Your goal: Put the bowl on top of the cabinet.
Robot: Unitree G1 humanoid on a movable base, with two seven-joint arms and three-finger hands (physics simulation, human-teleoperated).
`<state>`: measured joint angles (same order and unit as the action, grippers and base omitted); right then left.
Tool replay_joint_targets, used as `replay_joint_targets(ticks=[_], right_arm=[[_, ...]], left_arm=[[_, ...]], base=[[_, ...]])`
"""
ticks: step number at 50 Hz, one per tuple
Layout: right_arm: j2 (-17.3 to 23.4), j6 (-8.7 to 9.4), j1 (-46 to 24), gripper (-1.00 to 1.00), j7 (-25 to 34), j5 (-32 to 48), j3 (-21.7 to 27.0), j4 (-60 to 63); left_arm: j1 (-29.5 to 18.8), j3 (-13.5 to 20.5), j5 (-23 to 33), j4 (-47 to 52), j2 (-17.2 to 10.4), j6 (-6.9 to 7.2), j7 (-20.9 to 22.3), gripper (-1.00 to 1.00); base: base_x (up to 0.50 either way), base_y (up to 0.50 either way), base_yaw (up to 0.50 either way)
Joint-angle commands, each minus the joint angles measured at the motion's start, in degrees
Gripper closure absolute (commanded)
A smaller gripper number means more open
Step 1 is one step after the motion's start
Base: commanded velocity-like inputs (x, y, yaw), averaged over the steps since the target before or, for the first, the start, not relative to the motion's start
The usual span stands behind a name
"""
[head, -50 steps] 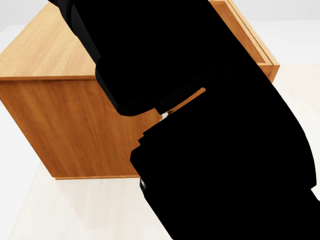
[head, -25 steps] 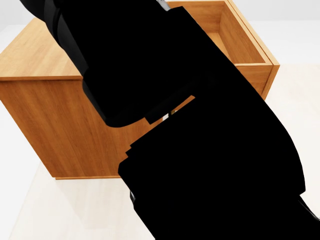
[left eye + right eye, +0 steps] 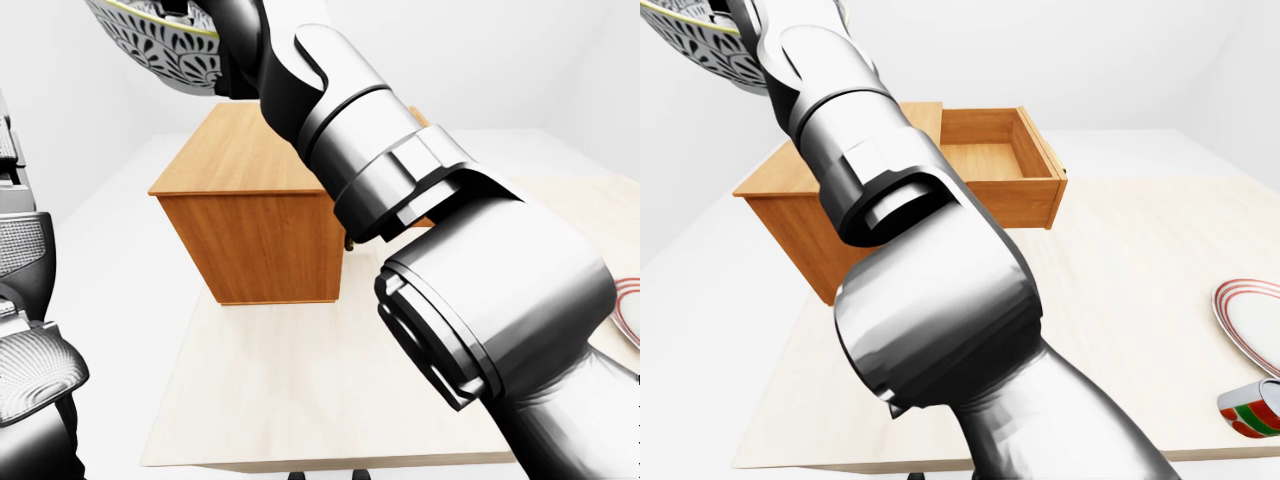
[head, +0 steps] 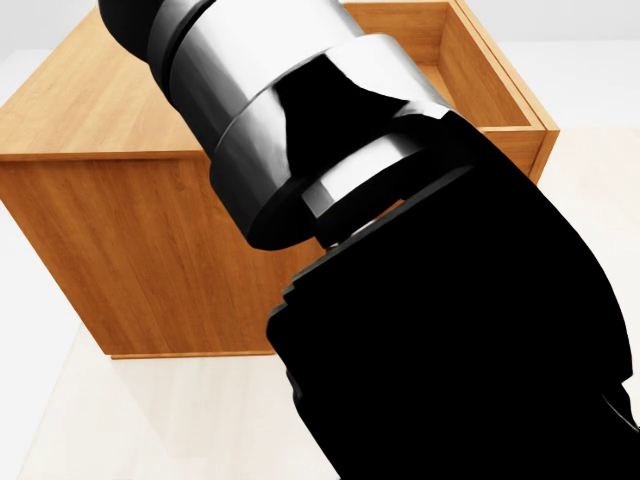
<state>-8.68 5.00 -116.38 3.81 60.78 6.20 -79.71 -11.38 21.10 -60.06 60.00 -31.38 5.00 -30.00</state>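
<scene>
Right hand [image 3: 228,45] is closed on the bowl [image 3: 160,50], gripping it at the rim, held high in the top-left corner of the left-eye view. Bowl is up in the air, well clear of the cabinet [image 3: 255,240], touching nothing else. Whether it sits straight over the cabinet top or just off its left edge, can't tell. Cabinet stands at the table [image 3: 300,380] top-left corner in the right-eye view, drawer [image 3: 990,160] pulled open to the right and empty. Change: in the head view the right arm [image 4: 300,130] covered most of the drawer earlier and now leaves part of it showing. The cabinet sits the same in that view, so the base hasn't moved; it's the arm swinging the bowl up and leftward. Likely means the carry is nearly over, with lowering and release still to do. Risk: setting down too near the edge. Left hand [image 3: 25,300] is cut off at the left edge, state can't tell. Plate [image 3: 1250,320] and cup [image 3: 1252,412] are at the table's right edge.
</scene>
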Motion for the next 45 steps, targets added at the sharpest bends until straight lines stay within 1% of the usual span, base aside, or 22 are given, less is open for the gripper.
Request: replay_joint_targets(ticks=[1, 14, 19, 34, 40, 45], right_arm=[[0.4, 0.00, 1.6, 0.96, -2.7, -0.2, -0.1, 0.5], [-0.5, 0.00, 3.2, 0.97, -1.9, 1.0, -0.7, 0.5], [-0.6, 0.00, 3.7, 0.96, -2.2, 1.0, -0.6, 0.5], [-0.2, 0.00, 4.2, 0.97, -2.5, 2.0, -1.0, 0.4], [-0.2, 0.00, 4.7, 0.97, -2.3, 3.1, -1.6, 0.4], [-0.2, 0.00, 4.8, 0.97, -2.5, 3.2, -1.2, 0.4]], left_arm=[[0.1, -0.2, -0.2, 0.0, -0.3, 0.00, 0.0, -1.00], [0.3, -0.4, 0.3, 0.0, -0.2, 0.00, 0.0, -1.00], [0.1, -0.1, -0.8, 0.0, -0.6, 0.00, 0.0, -1.00], [0.2, -0.3, 0.4, 0.0, 0.2, 0.00, 0.0, -1.00], [0.2, -0.3, -0.3, 0.0, -0.4, 0.00, 0.0, -1.00], [0.1, -0.2, -1.1, 0.0, -0.9, 0.00, 0.0, -1.00]], base=[[0.00, 0.00, 0.00], [0.00, 0.00, 0.00], [0.00, 0.00, 0.00], [0.00, 0.00, 0.00], [0.00, 0.00, 0.00], [0.00, 0.00, 0.00]])
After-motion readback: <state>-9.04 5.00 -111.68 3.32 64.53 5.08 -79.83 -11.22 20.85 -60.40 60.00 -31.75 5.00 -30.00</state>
